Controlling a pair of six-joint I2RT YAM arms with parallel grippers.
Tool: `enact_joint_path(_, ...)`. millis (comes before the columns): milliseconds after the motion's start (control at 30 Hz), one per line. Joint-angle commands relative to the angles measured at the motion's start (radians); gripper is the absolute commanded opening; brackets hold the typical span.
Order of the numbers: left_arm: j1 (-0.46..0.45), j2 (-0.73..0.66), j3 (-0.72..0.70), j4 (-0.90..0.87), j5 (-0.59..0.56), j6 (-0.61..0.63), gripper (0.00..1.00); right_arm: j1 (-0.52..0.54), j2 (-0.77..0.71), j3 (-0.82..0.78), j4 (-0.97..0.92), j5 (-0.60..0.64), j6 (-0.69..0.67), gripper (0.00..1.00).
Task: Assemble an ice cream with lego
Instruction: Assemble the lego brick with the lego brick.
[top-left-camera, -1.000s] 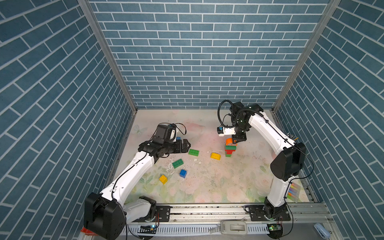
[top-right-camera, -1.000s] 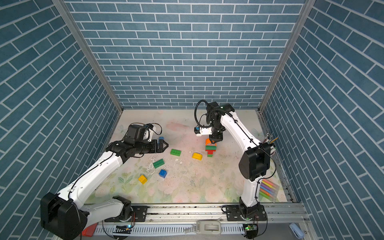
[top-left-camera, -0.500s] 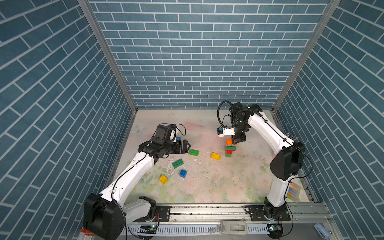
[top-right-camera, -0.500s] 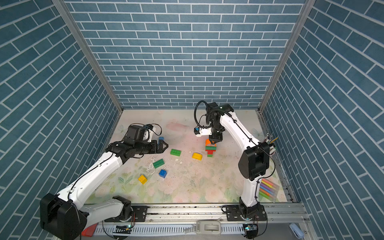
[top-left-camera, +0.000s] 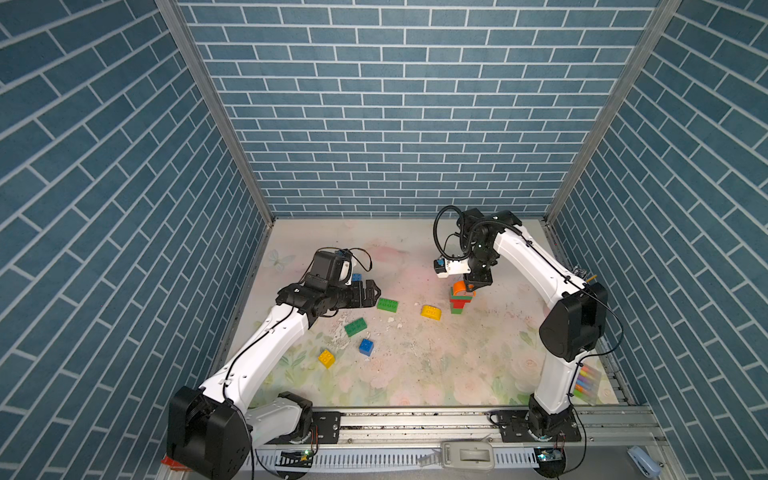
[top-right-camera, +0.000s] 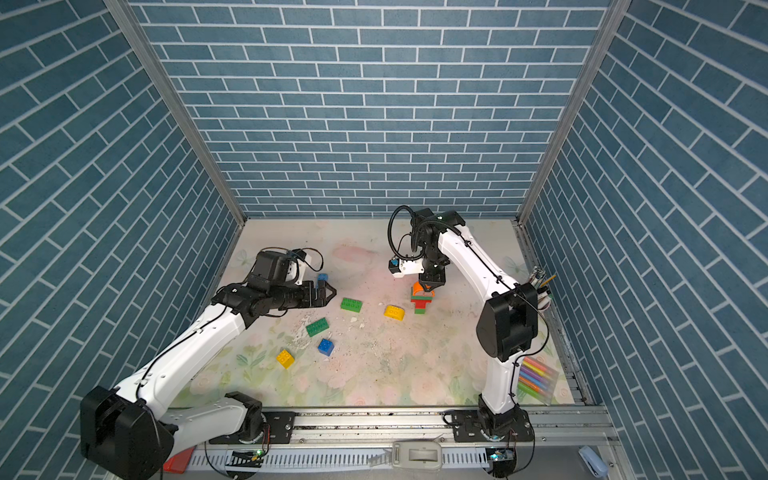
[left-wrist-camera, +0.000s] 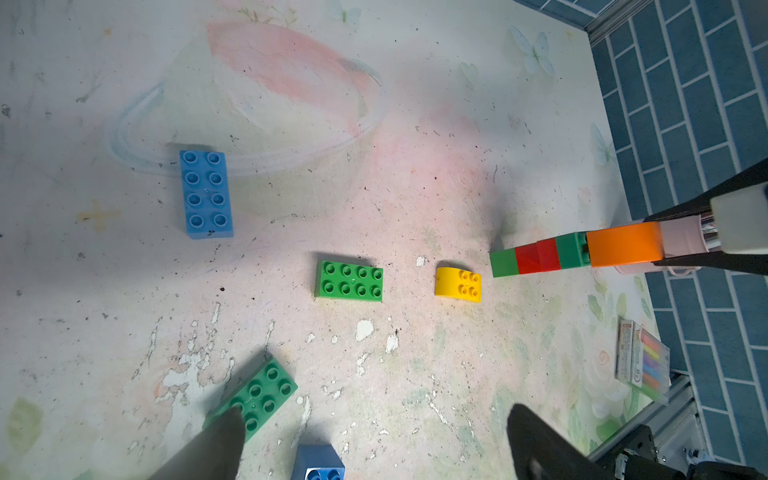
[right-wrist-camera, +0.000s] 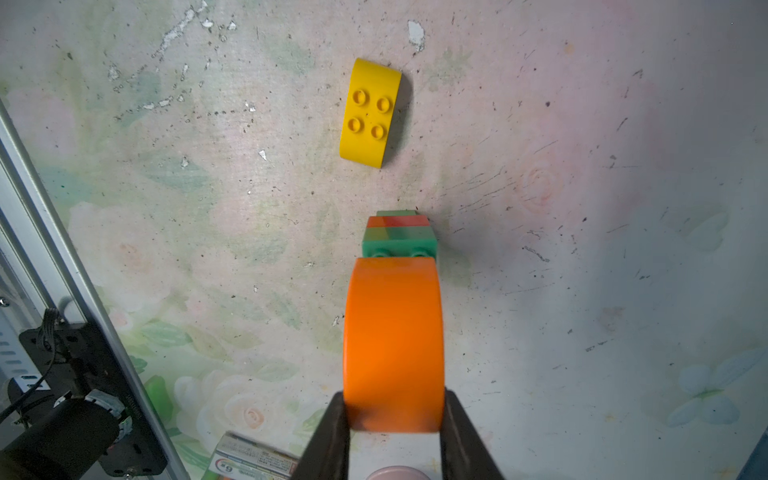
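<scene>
Orange plastic fills the right wrist view: the orange round-topped piece (right-wrist-camera: 392, 340) is pinched between the two fingers of the right end effector (right-wrist-camera: 392, 409), which press on its flat side faces and leave the curved face bare. It hangs directly over the stack (left-wrist-camera: 536, 259), a narrow green, red and green column standing upright on the surface (top-left-camera: 415, 374). From the left wrist view the piece meets the top green brick with studs showing at the joint, so I cannot tell whether it is pushed home.

The left end effector (left-wrist-camera: 374, 411) is spread wide and holds nothing, hovering above a green oblong brick (left-wrist-camera: 257, 390), well apart from the stack. The yellow round-topped piece (top-left-camera: 430, 311) lies studs-up just beside the stack, with another green oblong brick (top-left-camera: 387, 304) beyond it.

These pieces look hard, hollow and light, and should not deform under the grip. The glossy dome would likely slide out of a pinch, so the flat parallel sides are the place to hold, as now. The stack is probably the weak point: tall on a small foot, it may topple under any sideways push, so seating calls for straight downward pressure.
</scene>
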Motion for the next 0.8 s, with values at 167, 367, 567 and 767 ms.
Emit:
enact_joint_path(167,0.013,-0.016,-0.011,-0.002,0.006,0.005,1.00,0.014,0.006,0.019,-0.012,-0.016,-0.045,0.00)
enact_joint_path(367,0.014,-0.013,-0.008,-0.001,0.009,0.007,1.00,0.017,0.009,0.017,-0.010,-0.016,-0.043,0.00)
enact_joint_path(567,0.017,-0.013,-0.008,0.000,0.011,0.010,1.00,0.017,0.017,0.007,-0.008,-0.009,-0.042,0.00)
enact_joint_path(767,0.022,-0.014,-0.006,-0.004,0.013,0.013,1.00,0.017,0.028,0.000,0.002,-0.001,-0.039,0.00)
